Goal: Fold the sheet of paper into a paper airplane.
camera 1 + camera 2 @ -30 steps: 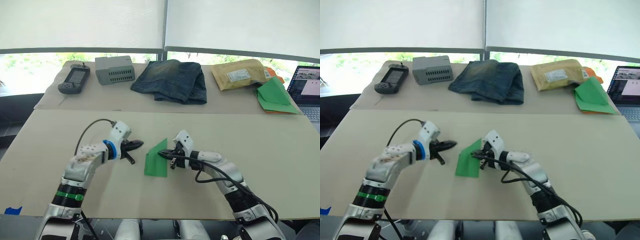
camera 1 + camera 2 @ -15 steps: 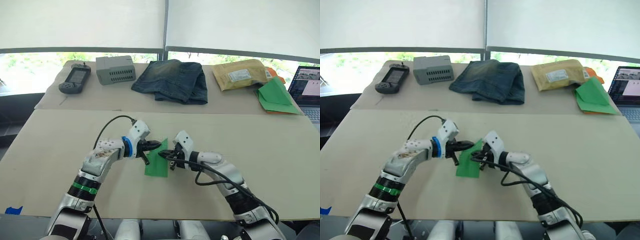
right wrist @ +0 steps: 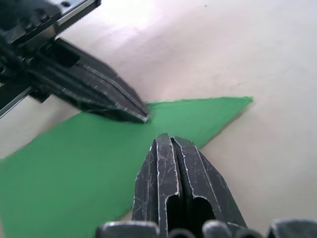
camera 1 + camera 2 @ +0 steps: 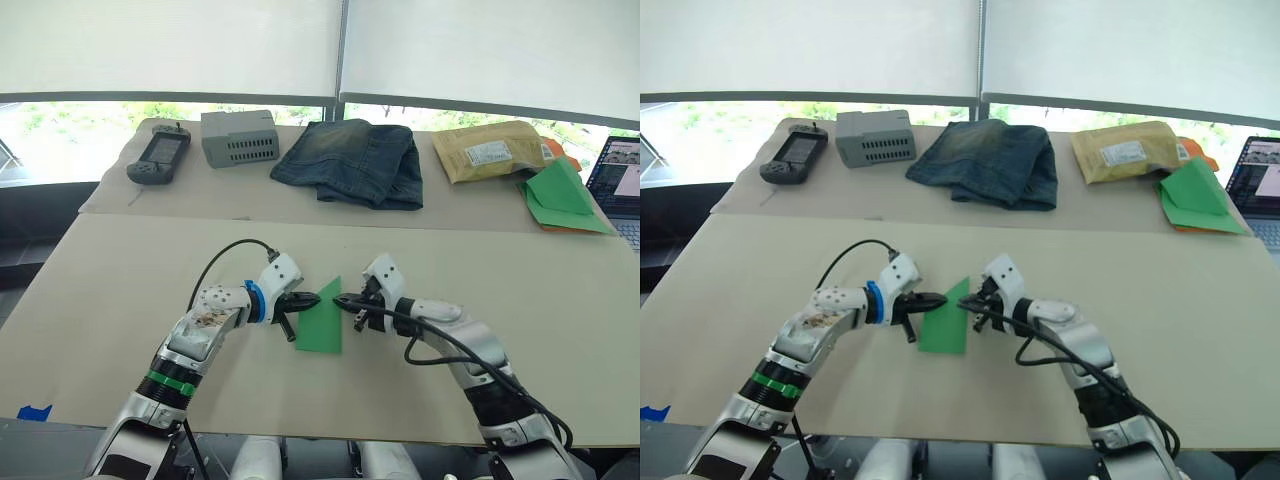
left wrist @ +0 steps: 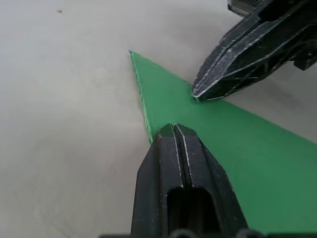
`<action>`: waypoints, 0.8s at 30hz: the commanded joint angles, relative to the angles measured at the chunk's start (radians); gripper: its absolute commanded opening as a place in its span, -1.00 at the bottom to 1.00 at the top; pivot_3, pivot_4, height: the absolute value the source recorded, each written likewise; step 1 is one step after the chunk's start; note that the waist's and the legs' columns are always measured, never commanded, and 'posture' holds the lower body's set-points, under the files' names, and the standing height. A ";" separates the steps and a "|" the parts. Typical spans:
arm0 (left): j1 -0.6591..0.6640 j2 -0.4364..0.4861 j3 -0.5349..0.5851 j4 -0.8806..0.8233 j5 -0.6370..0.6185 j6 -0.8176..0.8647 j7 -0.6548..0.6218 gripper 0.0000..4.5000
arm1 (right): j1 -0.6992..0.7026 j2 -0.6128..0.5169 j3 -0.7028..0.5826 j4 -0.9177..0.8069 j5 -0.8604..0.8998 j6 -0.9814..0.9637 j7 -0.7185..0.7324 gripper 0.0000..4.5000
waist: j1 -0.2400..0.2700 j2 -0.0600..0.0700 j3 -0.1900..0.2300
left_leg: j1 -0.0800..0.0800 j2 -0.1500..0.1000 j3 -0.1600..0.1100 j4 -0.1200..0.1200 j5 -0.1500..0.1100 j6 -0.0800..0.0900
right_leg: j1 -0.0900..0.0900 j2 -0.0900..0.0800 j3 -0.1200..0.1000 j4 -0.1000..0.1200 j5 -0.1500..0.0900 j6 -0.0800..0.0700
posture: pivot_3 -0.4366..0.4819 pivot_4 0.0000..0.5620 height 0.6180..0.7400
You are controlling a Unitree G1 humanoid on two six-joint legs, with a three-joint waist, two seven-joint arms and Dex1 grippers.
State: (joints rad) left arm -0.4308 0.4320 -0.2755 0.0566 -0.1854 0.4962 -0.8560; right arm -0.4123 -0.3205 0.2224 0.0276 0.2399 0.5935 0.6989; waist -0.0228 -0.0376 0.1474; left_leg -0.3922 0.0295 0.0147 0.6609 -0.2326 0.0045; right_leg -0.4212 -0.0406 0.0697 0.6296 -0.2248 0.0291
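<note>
1. Far side of the table (image 4: 120,270): handheld device (image 4: 157,157), grey box (image 4: 240,137), folded jeans (image 4: 358,161), padded envelope (image 4: 492,152), green paper heap (image 4: 562,192), laptop (image 4: 620,178).
2. Left pincer (image 4: 312,299): fingers closed together, tip pressing the sheet of paper (image 4: 321,322).
3. Right pincer (image 4: 341,299): closed, tip on the sheet's opposite edge.
4. The sheet lies mid-table as a narrow wedge, apex pointing away from the robot.

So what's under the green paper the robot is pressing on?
The green paper lies flat on the tan table, and bare tabletop shows all around it. Both closed grippers, left and right, press on it. Whatever is directly beneath stays covered.
</note>
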 commanded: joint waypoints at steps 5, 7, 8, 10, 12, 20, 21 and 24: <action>0.017 -0.004 -0.020 0.022 0.027 -0.008 0.000 -1.00 | -0.102 0.040 0.009 0.301 -0.075 -0.193 0.013 -0.96 | -0.008 0.000 0.000 | 0.002 0.000 0.000 0.000 0.000 0.000 | 0.002 0.000 0.000 0.001 0.000 0.000 | -0.05 -0.47 1.00; 0.020 -0.003 -0.020 0.020 0.028 -0.009 0.001 -1.00 | -0.129 0.043 0.010 0.350 -0.085 -0.222 0.020 -0.96 | -0.012 0.000 0.000 | 0.003 0.000 0.000 0.000 0.000 0.000 | 0.002 0.000 0.000 0.001 0.000 0.000 | -0.05 -0.47 1.00; 0.021 -0.004 -0.020 0.018 0.030 -0.010 0.002 -1.00 | -0.139 0.045 0.009 0.364 -0.084 -0.232 0.026 -0.96 | -0.012 0.000 0.000 | 0.003 0.000 0.000 0.000 0.000 0.000 | 0.002 0.000 0.000 0.001 0.000 0.000 | -0.05 -0.47 1.00; 0.025 -0.006 -0.019 0.017 0.034 -0.010 0.008 -1.00 | -0.150 0.047 0.011 0.372 -0.086 -0.242 0.037 -0.96 | -0.013 0.000 0.000 | 0.003 0.000 0.000 0.000 0.000 0.000 | 0.002 0.000 0.000 0.001 0.000 0.000 | -0.05 -0.47 1.00; 0.026 -0.011 -0.016 0.017 0.038 -0.012 0.015 -1.00 | -0.147 0.048 0.011 0.366 -0.089 -0.239 0.044 -0.96 | -0.014 0.000 0.000 | 0.003 0.000 0.000 0.000 0.000 0.000 | 0.002 0.000 0.000 0.001 0.000 0.000 | -0.05 -0.47 1.00; 0.036 -0.051 -0.040 0.025 0.072 -0.008 0.066 -1.00 | -0.080 0.058 0.005 0.278 -0.101 -0.316 0.025 -0.96 | -0.012 0.000 0.000 | 0.002 0.000 0.000 0.000 0.000 0.000 | 0.002 0.000 0.000 0.001 0.000 0.000 | -0.05 -0.47 1.00; 0.039 -0.053 -0.047 0.025 0.080 -0.004 0.074 -1.00 | -0.082 0.063 0.001 0.275 -0.101 -0.332 0.021 -0.96 | -0.012 0.000 0.000 | 0.002 0.000 0.000 0.000 0.000 0.000 | 0.002 0.000 0.000 0.001 0.000 0.000 | -0.05 -0.47 1.00; 0.052 -0.061 -0.065 0.021 0.099 0.005 0.095 -1.00 | -0.113 0.086 -0.009 0.302 -0.103 -0.378 0.010 -0.96 | -0.013 0.000 0.000 | 0.002 0.000 0.000 0.000 0.000 0.000 | 0.002 0.000 0.000 0.001 0.000 0.000 | -0.05 -0.47 1.00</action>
State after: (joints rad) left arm -0.4101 0.3746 -0.2956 0.0457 -0.1230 0.4727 -0.7767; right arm -0.5043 -0.2454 0.2236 0.3243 0.1394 0.2475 0.7141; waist -0.0361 -0.0375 0.1473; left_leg -0.3898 0.0296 0.0145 0.6609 -0.2326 0.0045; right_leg -0.4189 -0.0407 0.0700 0.6306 -0.2246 0.0291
